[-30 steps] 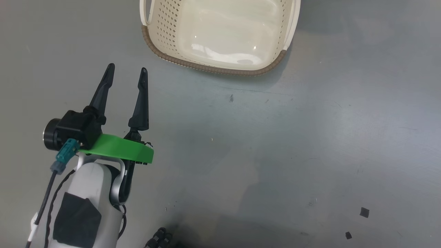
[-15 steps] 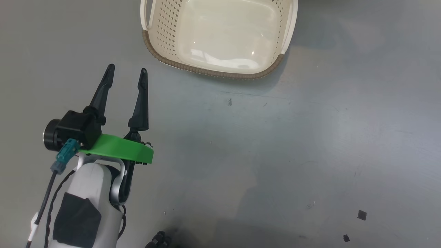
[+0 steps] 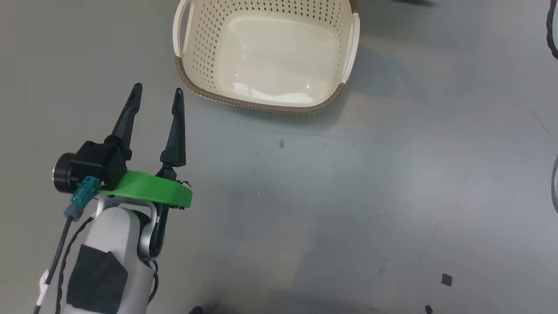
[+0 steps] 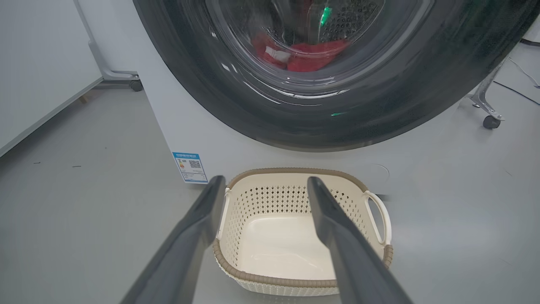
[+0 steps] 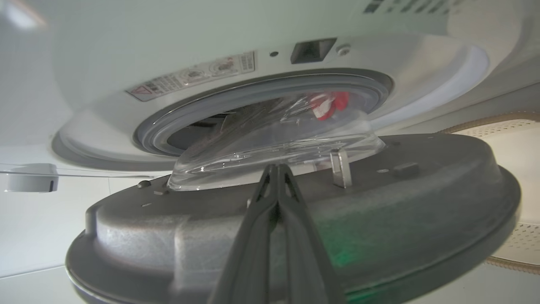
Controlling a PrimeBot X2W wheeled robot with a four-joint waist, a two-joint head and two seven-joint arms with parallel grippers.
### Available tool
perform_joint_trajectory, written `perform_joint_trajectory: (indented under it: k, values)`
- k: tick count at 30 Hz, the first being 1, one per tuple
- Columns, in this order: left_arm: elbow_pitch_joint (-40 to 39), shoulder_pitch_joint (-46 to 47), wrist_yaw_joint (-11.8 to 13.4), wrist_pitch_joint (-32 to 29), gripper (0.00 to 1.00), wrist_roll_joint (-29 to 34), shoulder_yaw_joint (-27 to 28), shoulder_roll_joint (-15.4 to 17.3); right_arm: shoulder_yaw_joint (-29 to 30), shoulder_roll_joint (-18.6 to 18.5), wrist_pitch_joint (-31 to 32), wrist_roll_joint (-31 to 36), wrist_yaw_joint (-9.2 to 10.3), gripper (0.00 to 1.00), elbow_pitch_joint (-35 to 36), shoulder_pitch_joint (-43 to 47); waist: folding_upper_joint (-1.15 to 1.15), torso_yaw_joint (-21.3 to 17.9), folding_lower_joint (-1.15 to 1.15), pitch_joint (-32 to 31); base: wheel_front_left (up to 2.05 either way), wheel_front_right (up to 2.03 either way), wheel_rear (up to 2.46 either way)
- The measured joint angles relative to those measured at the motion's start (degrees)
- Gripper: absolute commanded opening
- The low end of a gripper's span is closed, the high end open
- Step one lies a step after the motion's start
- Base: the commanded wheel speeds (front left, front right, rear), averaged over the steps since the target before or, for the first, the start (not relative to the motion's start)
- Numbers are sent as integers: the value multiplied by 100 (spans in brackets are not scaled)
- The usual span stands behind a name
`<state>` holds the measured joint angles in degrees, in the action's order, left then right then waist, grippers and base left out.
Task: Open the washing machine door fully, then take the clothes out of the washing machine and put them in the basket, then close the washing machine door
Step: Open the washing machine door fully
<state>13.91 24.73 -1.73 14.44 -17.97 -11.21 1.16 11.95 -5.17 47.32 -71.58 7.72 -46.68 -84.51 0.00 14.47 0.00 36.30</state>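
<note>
The grey floor (image 3: 370, 209) carries two small black scraps (image 3: 446, 279) that lie near each other without touching, and a dark speck (image 3: 281, 144) well apart from them. In the left wrist view a white panel (image 4: 38, 63) stands along the left edge of the floor, and beside it a metal leg (image 4: 91, 46) ends in a dark caster (image 4: 135, 85). At the opposite side of the floor stands a second caster (image 4: 489, 122), with a thin black cable (image 4: 519, 93) lying just behind it.
</note>
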Motion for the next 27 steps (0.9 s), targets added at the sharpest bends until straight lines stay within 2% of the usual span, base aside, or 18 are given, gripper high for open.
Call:
perform_joint_trajectory:
  k: [27]
  values:
    - [68, -225, 0, 0, 100, 162, -4, 2, -488, 49, 537, -571, 1, 0, -107, 992, 0, -114, 0, -700, 0, 0, 0]
